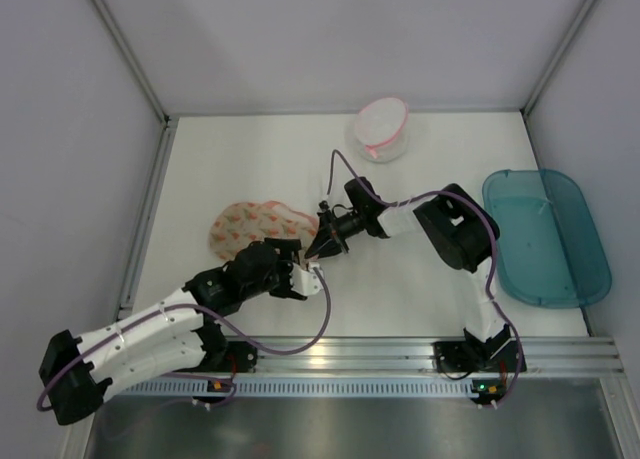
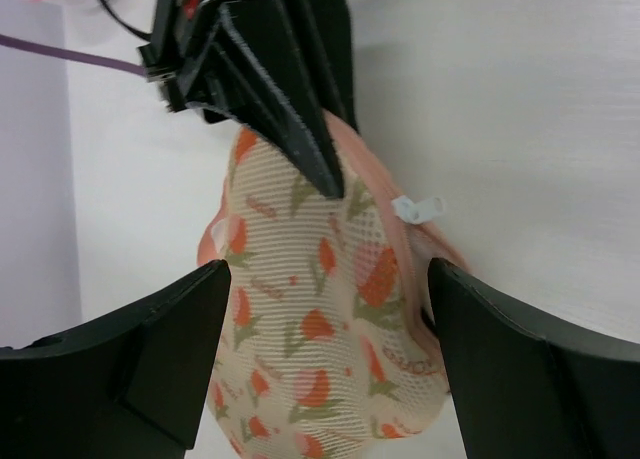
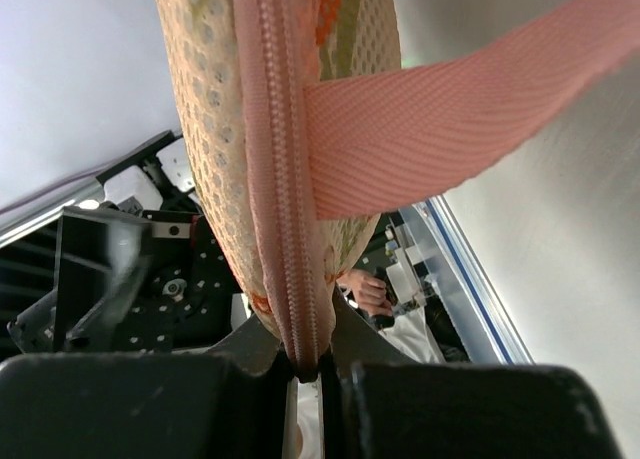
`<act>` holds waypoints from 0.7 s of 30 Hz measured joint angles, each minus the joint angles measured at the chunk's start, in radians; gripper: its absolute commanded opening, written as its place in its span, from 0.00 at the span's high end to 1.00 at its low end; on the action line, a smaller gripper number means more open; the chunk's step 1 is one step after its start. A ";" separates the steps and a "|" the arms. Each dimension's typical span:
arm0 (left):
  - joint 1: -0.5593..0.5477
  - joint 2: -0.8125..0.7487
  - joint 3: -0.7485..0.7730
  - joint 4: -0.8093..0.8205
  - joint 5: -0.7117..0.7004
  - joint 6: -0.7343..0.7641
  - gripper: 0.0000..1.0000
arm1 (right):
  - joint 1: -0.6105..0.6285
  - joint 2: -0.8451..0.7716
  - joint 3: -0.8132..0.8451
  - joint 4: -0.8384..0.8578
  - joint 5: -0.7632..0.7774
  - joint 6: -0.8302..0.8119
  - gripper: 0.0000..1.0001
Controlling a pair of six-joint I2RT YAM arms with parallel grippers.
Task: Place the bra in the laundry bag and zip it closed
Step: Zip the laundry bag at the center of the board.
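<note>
Pinching the laundry bag (image 1: 255,224) by its pink zip edge (image 3: 290,179): right gripper (image 1: 318,247) clamped tight on the bag's right end. The right arm reaches left across mid-table, wrist nearly level. From the pinch the bag runs leftward, long axis roughly left-right. Left gripper (image 1: 305,277) sits just near of that same end and is the closer arm. Its jaws are wide and straddle the mesh; contact unclear. Bra not visible, probably already inside.
</note>
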 measured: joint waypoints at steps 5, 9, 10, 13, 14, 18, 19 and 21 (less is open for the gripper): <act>-0.003 -0.028 0.015 -0.129 0.105 -0.037 0.15 | 0.000 0.000 0.001 0.000 0.000 -0.003 1.00; -0.005 -0.066 0.039 -0.228 0.185 -0.054 0.25 | 0.000 0.000 0.001 0.000 0.001 -0.004 1.00; -0.004 -0.081 0.056 -0.259 0.218 -0.046 0.29 | 0.000 0.000 0.001 0.000 0.001 -0.004 1.00; -0.005 -0.111 0.079 -0.291 0.263 -0.006 0.36 | 0.000 0.000 0.001 0.000 0.001 -0.003 1.00; -0.005 -0.113 0.084 -0.296 0.273 0.015 0.38 | 0.000 0.000 0.001 0.000 0.001 -0.003 1.00; -0.005 -0.085 0.100 -0.337 0.313 0.200 0.42 | 0.000 0.000 0.001 0.000 0.001 -0.003 1.00; -0.005 -0.076 0.100 -0.345 0.324 0.248 0.42 | 0.000 0.000 0.001 0.000 0.001 -0.003 1.00; -0.005 -0.048 0.100 -0.364 0.348 0.356 0.44 | 0.000 0.000 0.001 0.000 0.001 -0.002 1.00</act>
